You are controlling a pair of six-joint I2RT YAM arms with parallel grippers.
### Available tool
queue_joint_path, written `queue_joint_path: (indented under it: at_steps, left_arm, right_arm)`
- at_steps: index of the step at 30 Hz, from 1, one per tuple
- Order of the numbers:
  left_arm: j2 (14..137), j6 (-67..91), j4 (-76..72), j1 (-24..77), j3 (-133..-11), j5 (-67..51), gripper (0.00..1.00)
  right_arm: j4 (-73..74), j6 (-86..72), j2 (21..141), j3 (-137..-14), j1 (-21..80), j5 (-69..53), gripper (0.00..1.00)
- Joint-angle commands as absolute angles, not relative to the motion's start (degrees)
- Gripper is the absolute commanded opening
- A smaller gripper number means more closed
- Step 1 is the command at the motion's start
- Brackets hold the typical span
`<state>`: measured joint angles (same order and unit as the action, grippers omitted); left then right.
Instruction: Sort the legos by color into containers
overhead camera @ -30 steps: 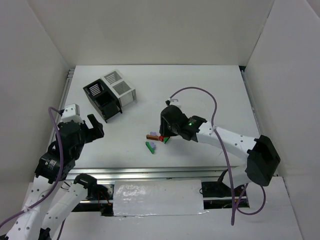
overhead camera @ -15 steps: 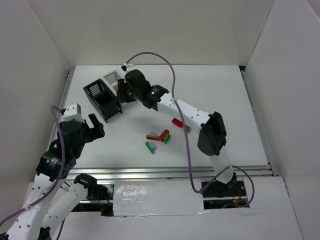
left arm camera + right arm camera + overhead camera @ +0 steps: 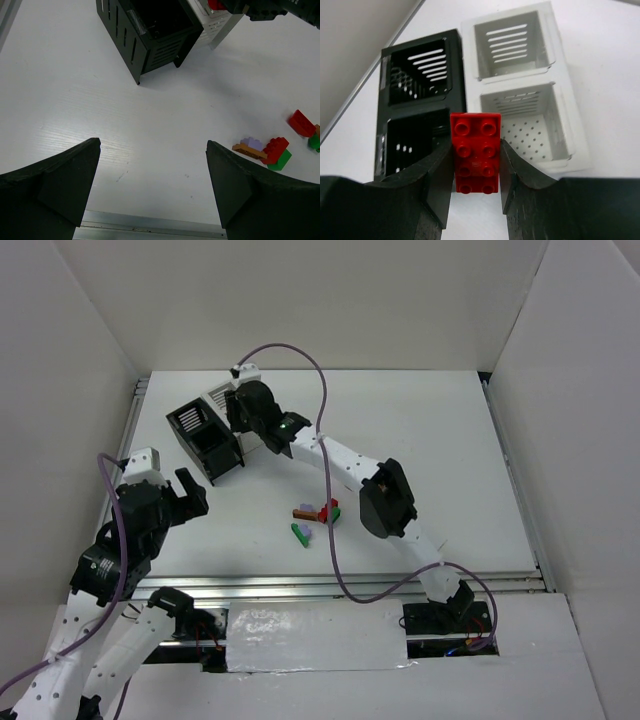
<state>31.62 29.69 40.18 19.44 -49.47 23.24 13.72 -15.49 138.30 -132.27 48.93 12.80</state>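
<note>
The right claw (image 3: 475, 172) pinches a red brick (image 3: 475, 135) by its smooth long sides; it looks light, rigid and probably slippery. The left claw (image 3: 152, 187) hangs spread.

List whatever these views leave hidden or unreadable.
Top view: the right arm hides the right hand, the red brick and much of the white bin; the loose legos are too small to count.
Left wrist view: the top edge cuts off the black bin.
Right wrist view: a finger blocks part of the near black compartment.
</note>
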Motion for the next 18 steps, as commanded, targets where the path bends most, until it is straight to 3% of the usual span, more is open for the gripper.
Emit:
queue_joint_path:
  at_steps: [1, 6, 7, 18]
  left_arm:
    - [31.20, 28.21, 37.62, 19.60, -49.48, 22.76, 1.00]
    - [31.90, 27.86, 37.44, 19.60, -49.57, 21.80, 0.99]
    - [31.90, 27.77, 37.35, 19.60, -49.57, 21.71, 1.00]
    - [32.34, 27.69, 37.44, 19.60, -49.48, 21.53, 1.00]
  right_arm:
    - [8.88, -13.62, 138.52, -134.92, 46.41, 14.41, 0.07]
    - [7.64, -13.97, 139.65, -134.91, 44.21, 11.87, 0.17]
    - [7.82, -13.97, 140.01, -135.78, 43.86, 11.34, 0.23]
    - [5.80, -14.15, 141.24, -135.44, 43.51, 6.51, 0.24]
